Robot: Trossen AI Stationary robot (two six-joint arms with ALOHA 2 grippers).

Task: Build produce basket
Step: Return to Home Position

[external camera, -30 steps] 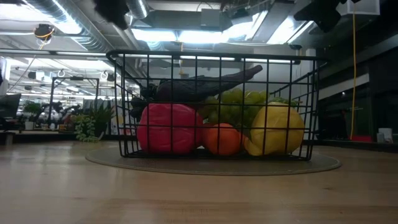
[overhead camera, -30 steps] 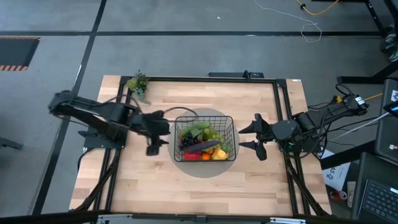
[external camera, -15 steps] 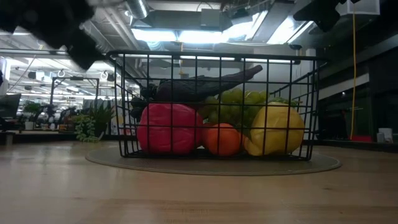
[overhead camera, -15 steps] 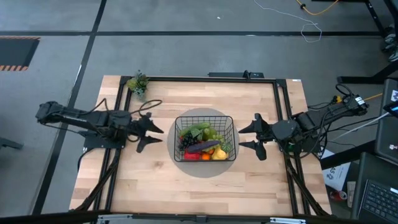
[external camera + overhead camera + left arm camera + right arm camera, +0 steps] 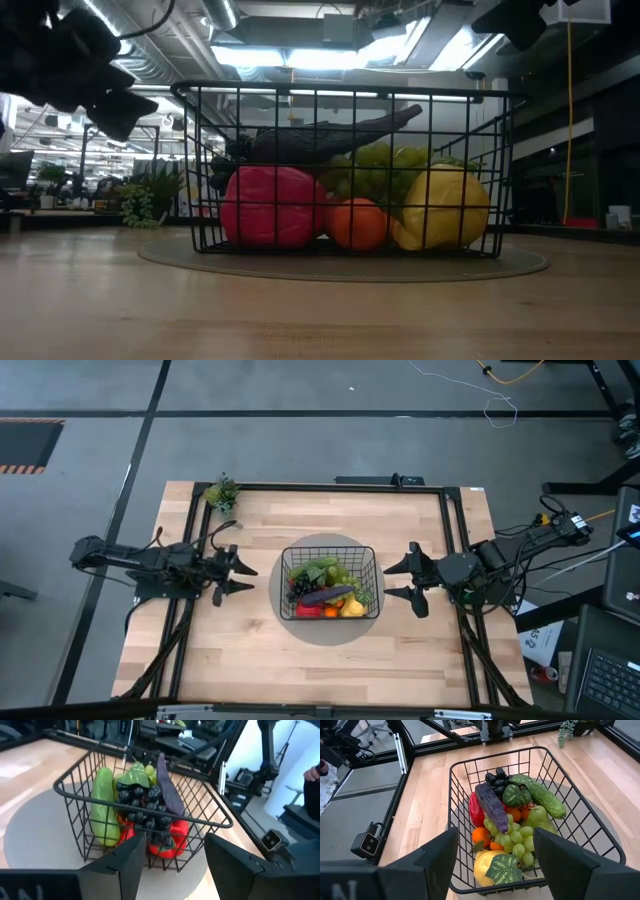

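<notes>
- Basket (image 5: 330, 548), black wire, sits in the middle of the pale wooden surface (image 5: 330, 670) on a round grey mat (image 5: 330, 632). It is full of produce.
- Far left, the left arm lies stretched low over the surface's left edge. The left hand (image 5: 240, 573) has its fingers spread and holds nothing. It points at the basket from across a strip of bare wood.
- A small potted plant (image 5: 221, 493) stands at the far left corner, beside the black rail (image 5: 196, 650) that runs along that side.
- Inside the basket, a cucumber (image 5: 102, 805) leans along one wall, with dark grapes (image 5: 145, 810) beside it and a red pepper (image 5: 272, 207) below them.
- A purple eggplant (image 5: 326, 597) lies slantwise on top of the heap. Green grapes (image 5: 512, 840), several oranges (image 5: 358, 223) and a large yellow vegetable fill the rest.
- The right hand (image 5: 388, 581) is open and empty, near the basket's right wall but not touching it.
- The near half of the surface is bare wood, and the strips on either side of the mat are open too.
- Beyond the far edge is grey floor (image 5: 300, 440) with loose cables (image 5: 500, 408). At the right, past the rail, is a cluttered desk with a keyboard (image 5: 598, 678).
</notes>
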